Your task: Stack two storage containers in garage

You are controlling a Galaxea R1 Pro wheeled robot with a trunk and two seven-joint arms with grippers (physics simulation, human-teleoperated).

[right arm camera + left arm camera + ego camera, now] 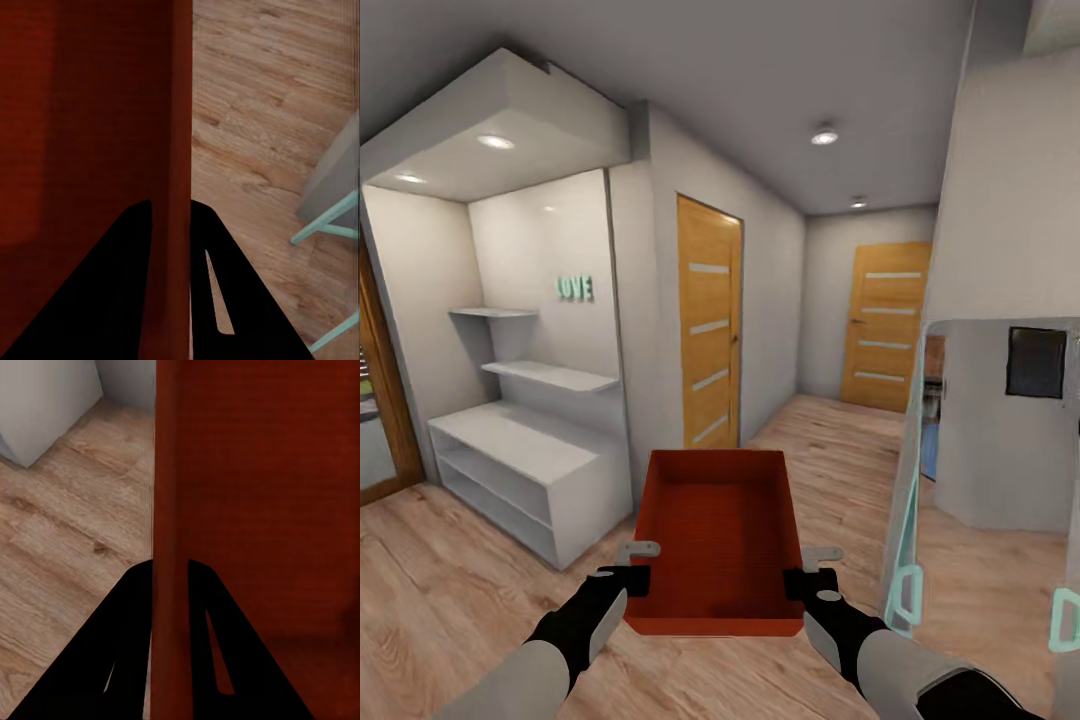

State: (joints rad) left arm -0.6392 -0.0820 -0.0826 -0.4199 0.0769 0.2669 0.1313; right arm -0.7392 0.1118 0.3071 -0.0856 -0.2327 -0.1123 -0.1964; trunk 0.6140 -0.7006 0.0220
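I carry one orange-red open-topped storage container (718, 535) in front of me, above the light wood plank flooring (450, 590). My left gripper (634, 572) is shut on its left wall and my right gripper (806, 575) is shut on its right wall. The left wrist view has the container wall (166, 532) pinched between two black fingers (127, 645). In the right wrist view the opposite wall (178, 150) stands between the black fingers (217, 285). The container is empty.
A white shelf unit (520, 470) with wall shelves and a "LOVE" sign fills an alcove at left. An orange-brown door (709, 325) stands ahead and another door (885, 325) closes the hallway's far end. A white wall with teal-framed glass (908, 540) is close at right.
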